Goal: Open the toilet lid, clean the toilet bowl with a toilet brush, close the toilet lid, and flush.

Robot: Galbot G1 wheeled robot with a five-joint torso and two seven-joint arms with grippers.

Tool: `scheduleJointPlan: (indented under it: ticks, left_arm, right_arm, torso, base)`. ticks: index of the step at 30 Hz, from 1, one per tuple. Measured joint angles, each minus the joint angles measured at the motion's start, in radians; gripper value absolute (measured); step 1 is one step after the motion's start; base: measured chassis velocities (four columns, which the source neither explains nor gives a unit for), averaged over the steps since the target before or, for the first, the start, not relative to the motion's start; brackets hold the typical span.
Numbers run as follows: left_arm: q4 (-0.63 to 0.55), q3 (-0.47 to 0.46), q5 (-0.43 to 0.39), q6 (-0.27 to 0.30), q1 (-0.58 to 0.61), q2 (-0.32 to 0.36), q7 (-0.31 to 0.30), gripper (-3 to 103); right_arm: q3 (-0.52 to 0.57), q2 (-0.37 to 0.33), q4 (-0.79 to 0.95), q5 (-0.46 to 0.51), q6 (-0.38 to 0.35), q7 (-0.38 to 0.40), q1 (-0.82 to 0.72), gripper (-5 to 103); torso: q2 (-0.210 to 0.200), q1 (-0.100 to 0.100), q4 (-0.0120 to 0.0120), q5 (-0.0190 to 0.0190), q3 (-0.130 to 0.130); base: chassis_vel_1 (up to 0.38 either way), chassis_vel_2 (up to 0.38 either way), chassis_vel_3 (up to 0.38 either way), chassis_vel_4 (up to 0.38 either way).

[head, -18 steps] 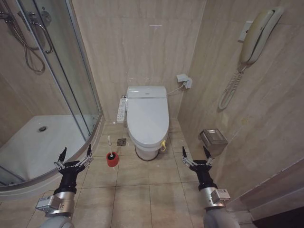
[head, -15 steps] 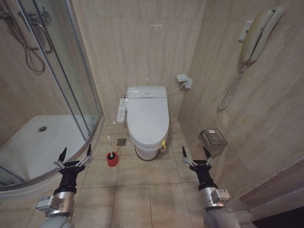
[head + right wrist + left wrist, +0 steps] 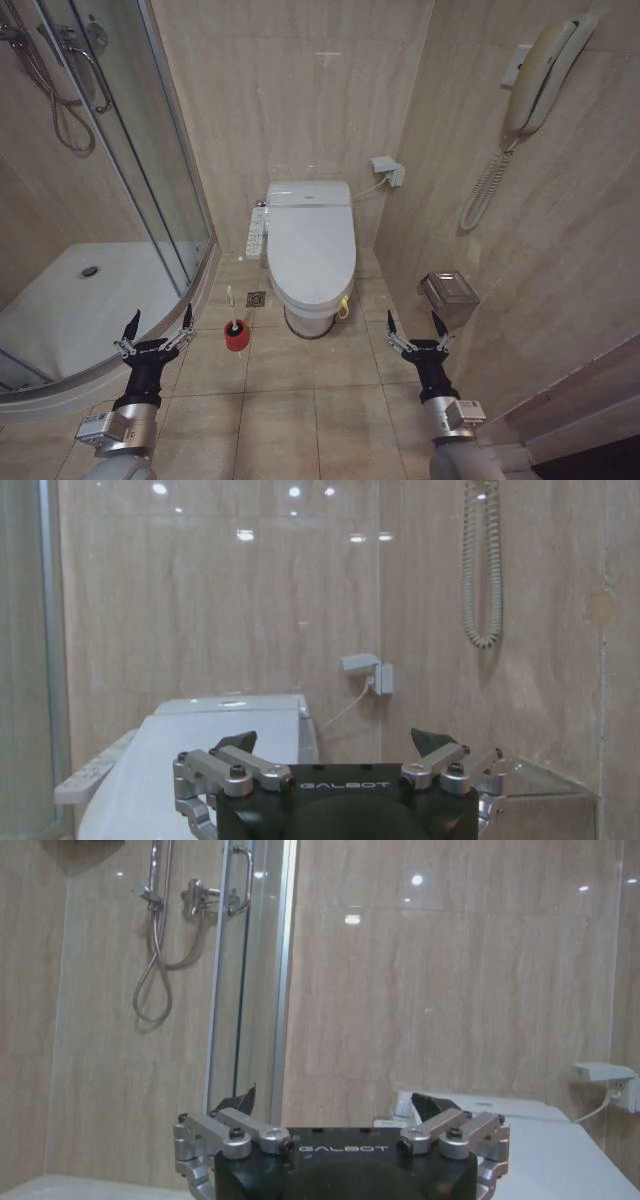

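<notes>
The white toilet lid (image 3: 311,245) lies shut over the toilet against the back wall, a yellow strap loop (image 3: 344,306) hanging at its front right edge; it also appears in the wrist views (image 3: 200,757) (image 3: 560,1155). The toilet bowl is hidden beneath it. The toilet brush (image 3: 231,307), a thin white stick, stands in a red cup holder (image 3: 237,336) on the floor left of the toilet. My left gripper (image 3: 158,328) is open, low and left of the holder. My right gripper (image 3: 413,327) is open, low and right of the toilet. Both are empty.
A glass shower enclosure (image 3: 120,170) with a white curved tray (image 3: 80,310) fills the left. A control panel (image 3: 257,232) flanks the toilet. On the right wall hang a phone (image 3: 540,80) and a metal paper holder (image 3: 450,292). Tiled floor (image 3: 290,400) lies open before me.
The right gripper has shifted very slightly right and down. Everything else is as it was.
</notes>
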Motion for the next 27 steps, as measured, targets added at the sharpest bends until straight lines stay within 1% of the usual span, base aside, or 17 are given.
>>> scheduleJointPlan:
  ticks: [6, 12, 14, 15, 18, 19, 20, 21, 22, 24, 26, 27]
  left_arm:
    - [0.0, 0.0, 0.0, 0.0, 0.0, 0.0, 0.0, 100]
    - [0.0, 0.0, 0.0, 0.0, 0.0, 0.0, 0.0, 100]
    - [0.0, 0.0, 0.0, 0.0, -0.001, 0.0, 0.0, 100]
    - [0.0, 0.0, 0.0, 0.0, 0.0, 0.0, 0.0, 100]
    - [0.0, 0.0, 0.0, 0.0, 0.0, 0.0, 0.0, 100]
    - [0.0, 0.0, 0.0, 0.0, 0.0, 0.0, 0.0, 100]
    - [0.0, 0.0, 0.0, 0.0, 0.0, 0.0, 0.0, 100]
    - [0.0, 0.0, 0.0, 0.0, -0.001, 0.0, 0.0, 100]
    - [0.0, 0.0, 0.0, 0.0, -0.001, 0.0, 0.0, 100]
    - [0.0, 0.0, 0.0, 0.0, -0.001, 0.0, 0.0, 100]
    - [0.0, 0.0, 0.0, 0.0, -0.001, 0.0, 0.0, 100]
    - [0.0, 0.0, 0.0, 0.0, -0.001, 0.0, 0.0, 100]
  right_arm:
    - [0.006, -0.007, -0.006, 0.008, 0.006, 0.0, 0.002, 100]
    - [0.006, -0.007, -0.006, 0.009, 0.008, -0.001, 0.001, 100]
    - [0.006, -0.007, -0.006, 0.009, 0.008, 0.0, 0.002, 100]
    - [0.006, -0.007, -0.008, 0.008, 0.01, 0.002, 0.004, 100]
    - [0.007, -0.007, -0.015, -0.004, 0.014, 0.022, 0.011, 100]
    - [0.007, -0.007, -0.02, -0.007, 0.021, 0.032, 0.016, 100]
    - [0.007, -0.007, -0.02, -0.007, 0.021, 0.032, 0.016, 100]
    - [0.009, -0.006, -0.025, -0.01, 0.027, 0.038, 0.02, 100]
    - [0.012, -0.006, -0.028, -0.013, 0.029, 0.041, 0.022, 100]
    - [0.013, -0.007, -0.033, -0.016, 0.029, 0.047, 0.025, 100]
    - [0.013, -0.006, -0.035, -0.017, 0.03, 0.049, 0.026, 100]
    - [0.014, -0.006, -0.038, -0.017, 0.033, 0.051, 0.027, 100]
  torso:
    - [0.0, 0.0, 0.0, 0.0001, 0.0]
    - [0.0, 0.0, 0.0004, 0.0, 0.0]
    - [0.0, 0.0, -0.0005, -0.0004, 0.0]
    - [0.0, 0.0, 0.0001, 0.0006, 0.0]
    - [0.0, 0.0, -0.0001, -0.0004, 0.0]
    - [0.0, 0.0, 0.0006, 0.0004, 0.0]
    - [0.0, 0.0, 0.0006, 0.0004, 0.0]
    - [0.0, 0.001, 0.0004, 0.0003, 0.0]
    - [0.0, 0.001, -0.001, -0.0009, 0.0]
    - [0.0, 0.001, 0.0004, 0.0008, 0.0]
    - [0.0, 0.001, 0.0003, 0.0004, 0.0]
    - [0.0, 0.001, 0.0002, -0.0005, 0.0]
  base:
    - [-0.079, 0.063, 0.05, -0.059]
    - [-0.178, 0.18, 0.178, -0.177]
    - [-0.237, 0.21, 0.227, -0.22]
    - [-0.253, 0.253, 0.242, -0.248]
    - [-0.248, 0.247, 0.247, -0.247]
    - [-0.22, 0.236, 0.236, -0.237]
    - [-0.22, 0.236, 0.236, -0.237]
    - [-0.175, 0.245, 0.236, -0.185]
    - [-0.17, 0.169, 0.159, -0.185]
    - [-0.127, 0.153, 0.024, -0.072]
    - [-0.085, 0.137, 0.033, -0.022]
    - [-0.004, 0.056, 0.022, 0.026]
